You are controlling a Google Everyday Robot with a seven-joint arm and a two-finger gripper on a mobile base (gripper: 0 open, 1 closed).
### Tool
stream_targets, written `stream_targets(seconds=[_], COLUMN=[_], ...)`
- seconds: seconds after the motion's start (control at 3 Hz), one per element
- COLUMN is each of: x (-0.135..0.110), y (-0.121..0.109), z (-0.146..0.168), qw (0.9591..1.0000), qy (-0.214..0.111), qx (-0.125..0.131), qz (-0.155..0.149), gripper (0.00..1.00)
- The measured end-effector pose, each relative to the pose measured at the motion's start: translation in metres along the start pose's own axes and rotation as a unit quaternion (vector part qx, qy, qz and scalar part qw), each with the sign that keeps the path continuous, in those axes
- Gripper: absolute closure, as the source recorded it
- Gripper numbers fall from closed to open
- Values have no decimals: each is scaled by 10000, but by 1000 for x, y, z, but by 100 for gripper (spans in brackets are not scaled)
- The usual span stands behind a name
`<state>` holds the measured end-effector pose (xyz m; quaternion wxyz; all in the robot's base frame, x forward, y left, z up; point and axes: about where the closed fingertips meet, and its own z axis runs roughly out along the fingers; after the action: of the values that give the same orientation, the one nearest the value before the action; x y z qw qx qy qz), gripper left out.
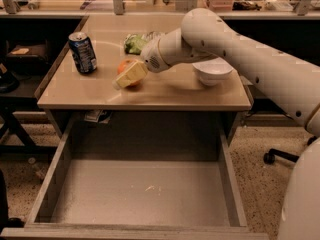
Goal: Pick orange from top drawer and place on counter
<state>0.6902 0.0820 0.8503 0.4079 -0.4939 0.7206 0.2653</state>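
hand [131,75] over counter [180,93], orange [124,64] half hidden behind

The gripper [131,75], centre-left in the frame, sits in front of the orange [124,64] on the counter [175,91] and covers its middle; only an upper-left curve and a lower-right sliver of fruit show. The arm [240,49] runs off the right edge. It hides the near part of a green packet [135,43] and the top rim of a white bowl [212,74]. The print on the soda can [83,52], upper left, is too small to read. The top drawer [140,194] is cut off by the bottom edge. The robot's white body [302,199], lower right, is cropped and hides part of a chair base [274,156]. Items along the top edge are cut off and unclear.
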Motion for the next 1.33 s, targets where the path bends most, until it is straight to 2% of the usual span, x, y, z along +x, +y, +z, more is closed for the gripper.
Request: stream_targets(seconds=[0.33,0.67,1.0,1.33], x=[0,-23,-69,-121], y=[2,-9,-26,-44], z=[2,-21,-81,-163], qw=[10000,9998,9983,9892], qy=[-43,-180,-58,316], qx=[-42,59,526,1372], qz=[-15,-64,-260,-400], gripper=[0,0,0,0])
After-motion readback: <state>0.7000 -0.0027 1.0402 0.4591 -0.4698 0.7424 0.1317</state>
